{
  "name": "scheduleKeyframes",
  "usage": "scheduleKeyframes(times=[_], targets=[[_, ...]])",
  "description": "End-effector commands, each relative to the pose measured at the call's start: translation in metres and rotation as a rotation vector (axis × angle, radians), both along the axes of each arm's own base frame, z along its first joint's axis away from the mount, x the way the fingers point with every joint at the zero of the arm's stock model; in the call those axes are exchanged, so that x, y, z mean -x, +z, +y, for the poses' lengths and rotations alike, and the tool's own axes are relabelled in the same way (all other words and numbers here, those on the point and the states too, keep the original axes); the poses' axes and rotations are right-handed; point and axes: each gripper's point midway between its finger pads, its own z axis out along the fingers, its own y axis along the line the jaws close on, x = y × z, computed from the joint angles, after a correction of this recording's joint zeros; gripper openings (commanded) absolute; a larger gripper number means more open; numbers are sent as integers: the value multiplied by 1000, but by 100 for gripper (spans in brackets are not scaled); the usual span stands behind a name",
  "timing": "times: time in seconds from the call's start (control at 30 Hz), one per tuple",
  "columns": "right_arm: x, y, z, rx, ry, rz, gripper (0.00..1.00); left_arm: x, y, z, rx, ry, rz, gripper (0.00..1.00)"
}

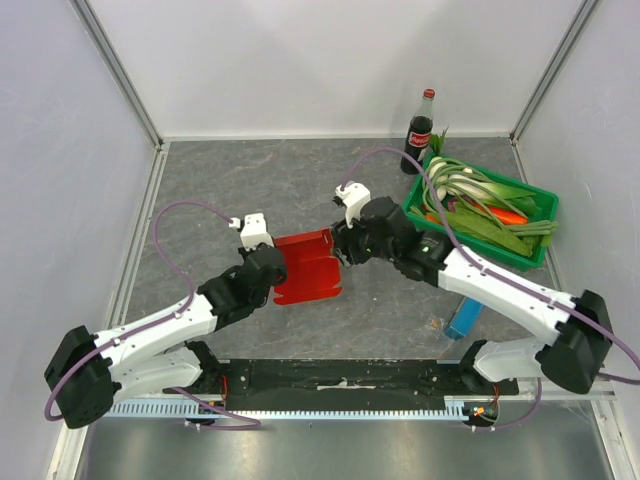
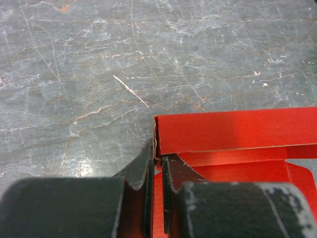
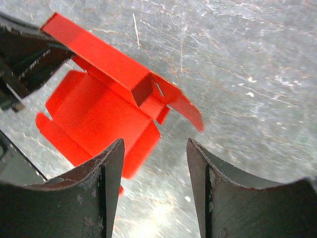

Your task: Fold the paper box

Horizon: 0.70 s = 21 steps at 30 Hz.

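Observation:
The paper box (image 1: 308, 265) is bright red cardboard, partly folded, held up over the grey table between the two arms. One long wall (image 2: 233, 131) stands upright, and flat flaps spread beside it (image 3: 99, 109). My left gripper (image 2: 157, 156) is shut on the corner of that upright wall at the box's left end (image 1: 283, 268). My right gripper (image 3: 154, 148) is open with nothing between its fingers. It hovers just off the box's right end (image 1: 340, 245), with a loose end flap (image 3: 185, 106) ahead of it.
A green crate (image 1: 490, 245) full of leeks and a carrot stands at the back right. A cola bottle (image 1: 419, 133) stands behind it. A narrow blue box (image 1: 464, 316) lies under the right arm. Walls enclose the table on three sides.

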Motion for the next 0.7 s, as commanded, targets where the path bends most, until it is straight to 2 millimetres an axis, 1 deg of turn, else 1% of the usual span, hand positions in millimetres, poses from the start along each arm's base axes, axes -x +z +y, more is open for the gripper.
scheduleKeyframes(times=[0.0, 0.03, 0.07, 0.1, 0.13, 0.2, 0.23, 0.3, 0.37, 0.43, 0.47, 0.53, 0.57, 0.6, 0.63, 0.67], targets=[[12, 17, -37, 220, 125, -49, 59, -4, 16, -11, 33, -59, -69, 2], [11, 15, -50, 294, 118, -54, 58, -4, 19, -12, 25, -80, -77, 2], [7, 23, -54, 317, 101, -75, 57, -3, 19, -12, 21, -85, -80, 2], [5, 24, -59, 341, 94, -87, 56, -2, 18, -11, 4, -98, -79, 2], [2, 26, -60, 370, 116, -117, 55, -1, 20, -11, 9, -110, -86, 2], [0, 28, -58, 385, 150, -137, 53, 2, 18, -10, -12, -129, -89, 2], [3, 27, -51, 378, 195, -135, 52, 3, 18, -11, -10, -144, -91, 2], [-2, 24, -46, 397, 234, -164, 52, 4, 18, -10, -21, -157, -92, 2], [-4, 19, -35, 396, 291, -175, 52, 7, 18, -12, -19, -180, -92, 2], [-4, 19, -24, 370, 334, -178, 52, 8, 18, -12, -18, -188, -94, 2], [-1, 20, -16, 345, 374, -173, 51, 9, 17, -13, -20, -196, -93, 2], [-5, 23, -8, 320, 378, -198, 50, 9, 19, -14, -22, -209, -100, 2], [-5, 20, -5, 315, 387, -193, 49, 9, 20, -14, -23, -215, -102, 2], [-6, 19, -3, 314, 389, -190, 45, 9, 20, -14, -28, -219, -103, 2], [-8, 20, -1, 314, 387, -191, 42, 9, 19, -15, -31, -223, -101, 2], [-9, 17, 1, 319, 389, -184, 41, 10, 18, -15, -38, -229, -98, 2]])
